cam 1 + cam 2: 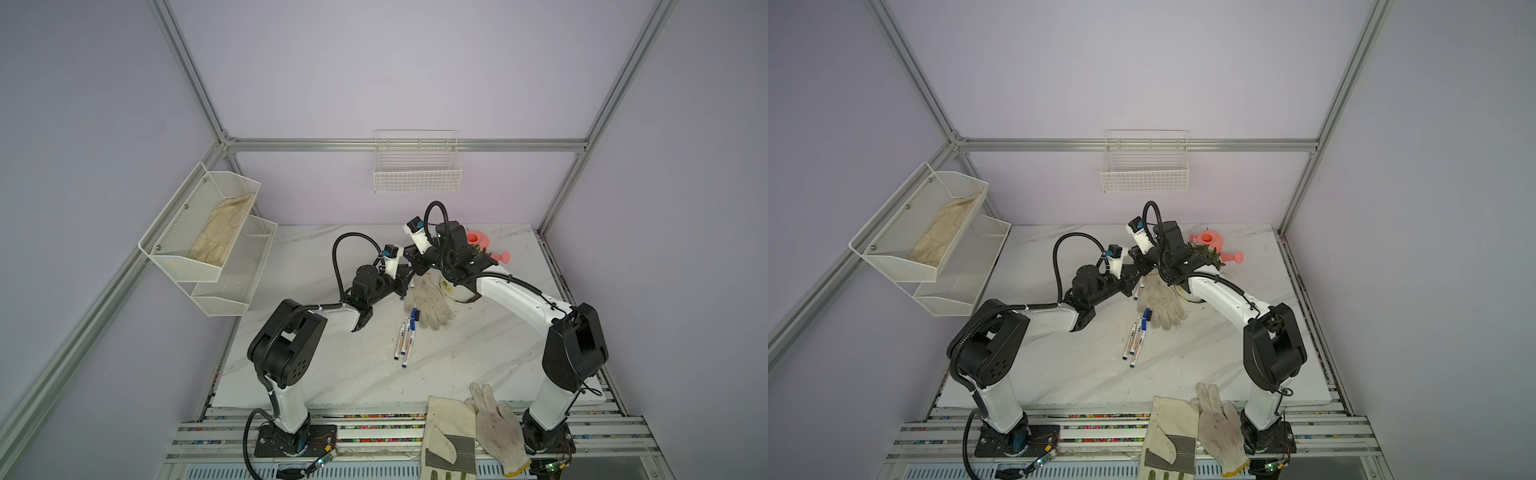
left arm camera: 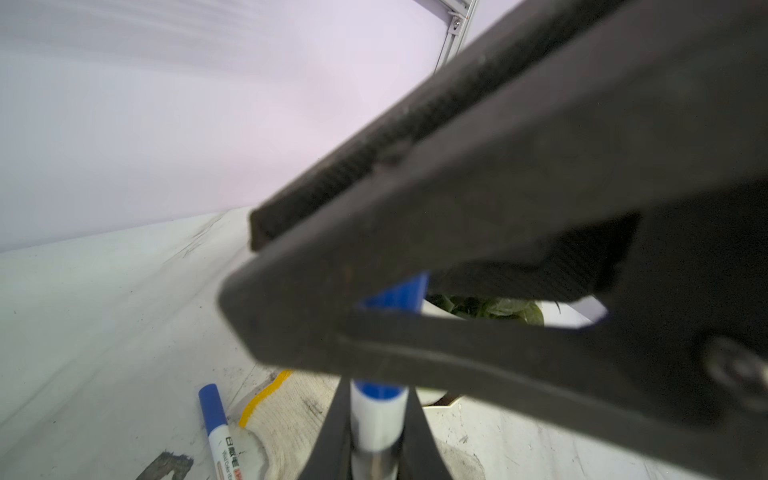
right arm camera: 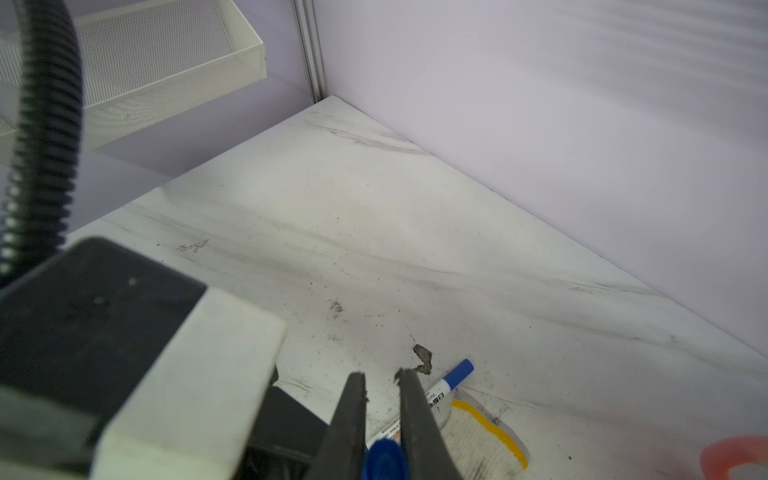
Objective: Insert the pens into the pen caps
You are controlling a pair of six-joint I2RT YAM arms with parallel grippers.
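1. My left gripper point(image 2: 377, 401) was clamped on a white marker pen point(image 2: 378, 428).
2. My right gripper point(image 3: 380, 376) stood narrow, pinching a blue pen cap point(image 3: 384, 459) in line with the held pen's end. I could not tell whether the cap was fully seated.
3. One capped pen point(image 3: 446, 384) lay on the marble table point(image 3: 374, 208), touching a knitted glove point(image 3: 478, 440).
4. Three other pens point(image 1: 404, 338) lay together just beside that glove. Caps showed on some ends, but they were too small to confirm.
5. Judgement: the task was well advanced. The pairing in hand was unfinished, and the cluster needed checking.
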